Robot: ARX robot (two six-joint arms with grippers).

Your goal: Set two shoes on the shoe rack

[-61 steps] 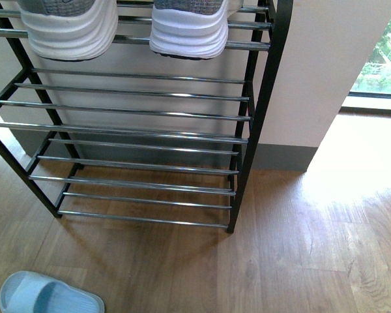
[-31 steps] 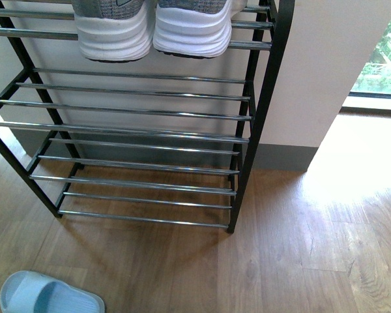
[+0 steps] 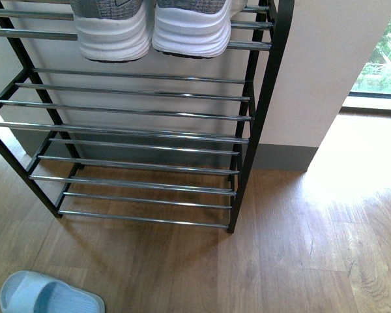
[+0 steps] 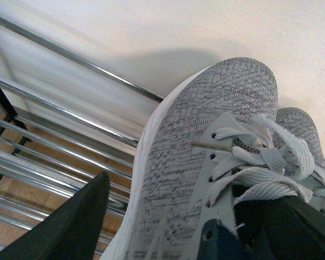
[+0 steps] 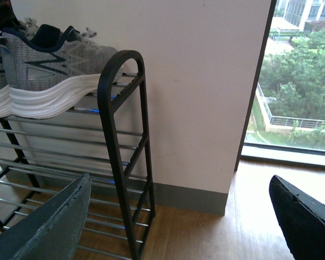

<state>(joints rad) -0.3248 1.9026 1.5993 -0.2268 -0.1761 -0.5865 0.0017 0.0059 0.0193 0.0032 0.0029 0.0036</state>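
Two grey knit sneakers with white soles stand side by side on an upper shelf of the shoe rack [image 3: 247, 130], the left sneaker [image 3: 114, 29] close against the right sneaker [image 3: 190, 29]. In the left wrist view, my left gripper [image 4: 184, 227] is open with one sneaker [image 4: 206, 141] between its dark fingers [image 4: 70, 227]; the toe of the other sneaker [image 4: 298, 124] shows behind. My right gripper [image 5: 179, 222] hangs open and empty out in front of the rack. A pale blue slide [image 3: 45, 297] lies on the floor. Neither arm shows in the front view.
The rack's lower chrome shelves [image 3: 137, 111] hold nothing. A white wall [image 3: 326, 65] with a grey skirting stands right of the rack, and a window [image 5: 303, 81] lies further right. Wooden floor [image 3: 280, 261] stretches in front.
The left sneaker has shifted right along the shelf until it sits close to the right sneaker. Since half a second ago almost nothing but my left gripper has moved.
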